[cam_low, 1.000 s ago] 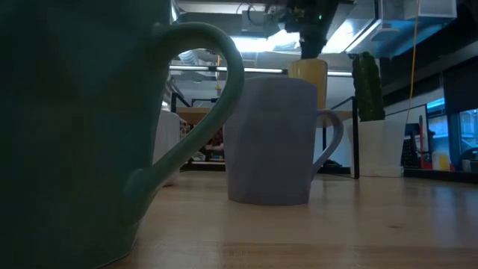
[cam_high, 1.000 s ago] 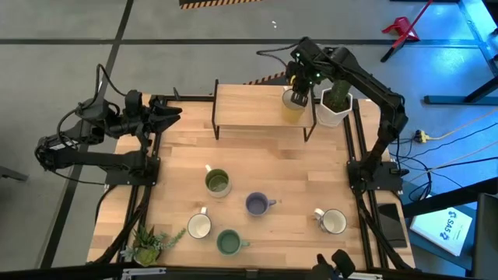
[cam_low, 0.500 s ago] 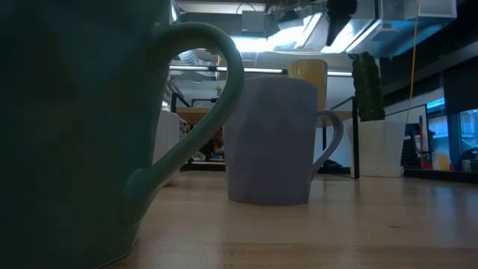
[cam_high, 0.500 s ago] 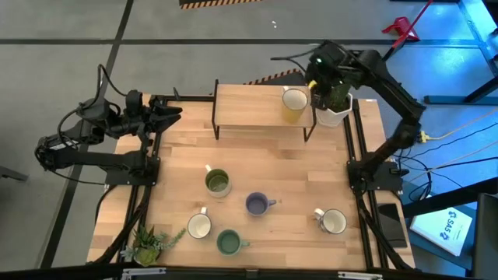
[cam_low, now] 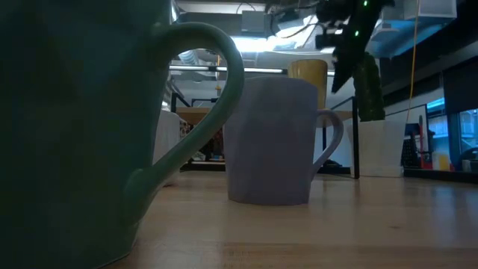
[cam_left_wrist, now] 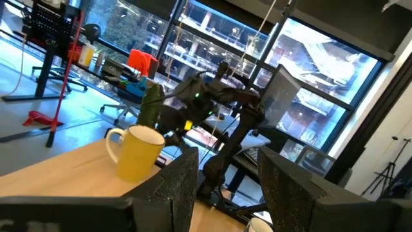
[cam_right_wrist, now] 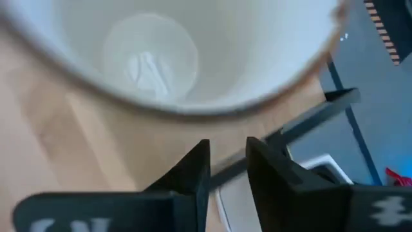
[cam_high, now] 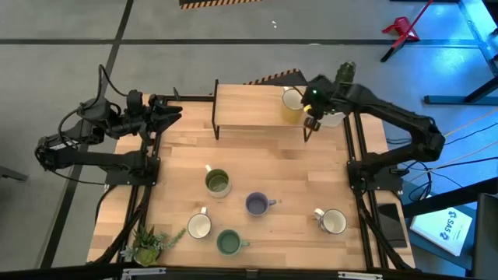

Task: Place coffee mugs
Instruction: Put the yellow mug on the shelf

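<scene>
Five mugs stand on the surface [cam_high: 257, 163]: green [cam_high: 229, 243], two white [cam_high: 199, 226] [cam_high: 333, 222], purple-blue [cam_high: 257, 204], olive [cam_high: 217, 183]. A sixth, yellow mug [cam_high: 292, 103], sits on the raised shelf [cam_high: 249, 109]. Beside it the right hand [cam_high: 313, 120] hovers empty, fingers narrowly apart. The left hand [cam_high: 167, 114] waits off-surface, apart.

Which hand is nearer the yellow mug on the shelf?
Right. The right hand sits just beside the yellow mug, empty; the left hand waits past the shelf's opposite end.
</scene>
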